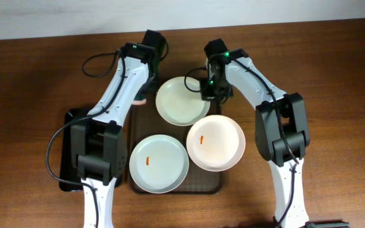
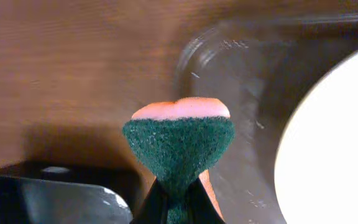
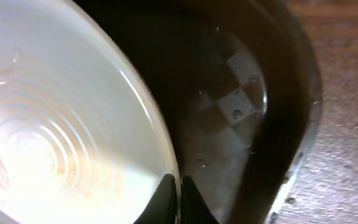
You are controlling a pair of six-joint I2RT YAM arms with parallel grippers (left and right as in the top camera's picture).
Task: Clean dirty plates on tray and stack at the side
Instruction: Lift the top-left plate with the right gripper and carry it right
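Three white plates lie on the dark brown tray. The far plate shows no speck; its rim is pinched by my right gripper, which is shut on it, as the right wrist view shows on the plate. The near left plate and the near right plate each carry an orange-red speck. My left gripper is shut on a green and orange sponge, held left of the far plate, over the tray's far left corner.
A smaller glossy black tray lies left of the brown tray, under my left arm; its corner shows in the left wrist view. Bare wooden table surrounds both trays.
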